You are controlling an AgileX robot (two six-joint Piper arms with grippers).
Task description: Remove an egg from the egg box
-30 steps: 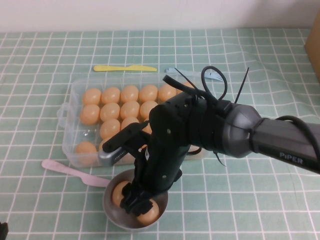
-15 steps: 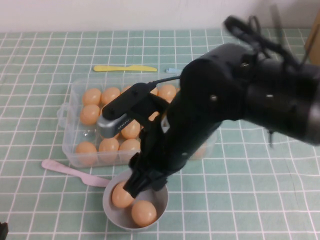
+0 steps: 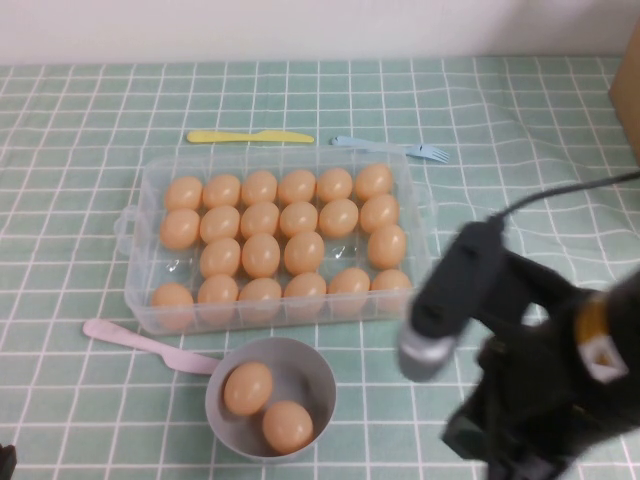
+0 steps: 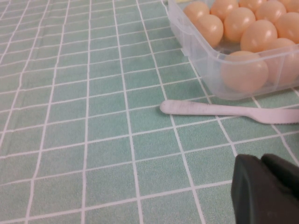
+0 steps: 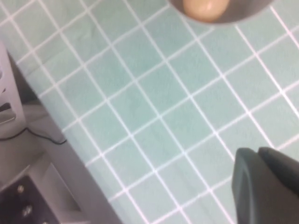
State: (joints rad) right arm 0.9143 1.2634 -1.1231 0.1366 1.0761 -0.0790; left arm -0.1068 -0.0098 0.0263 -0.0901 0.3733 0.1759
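Observation:
The clear egg box (image 3: 135, 215) sits mid-table, nearly full of orange-tan eggs such as one egg (image 3: 261, 255) in its middle rows. In front of it a grey bowl (image 3: 318, 370) holds two more eggs (image 3: 247, 388). My right arm (image 3: 540, 390) is raised at the table's front right, apart from the bowl and the box. Its right gripper (image 5: 259, 156) is shut on nothing above bare cloth, with the bowl's egg (image 5: 205, 8) at the edge of that view. The left gripper (image 4: 261, 161) is shut and empty near the box's front-left corner (image 4: 201, 51).
A pink plastic knife (image 3: 140, 342) lies between the box and the bowl. A yellow knife (image 3: 250, 136) and a blue fork (image 3: 390, 147) lie behind the box. A cardboard box (image 3: 630, 90) stands at the far right. The right wrist view shows the table's front edge (image 5: 56, 154).
My right arm lifted off the bowl and swung to the front right. Its gripper went from open to shut, with nothing in it. Two eggs lie in the bowl.

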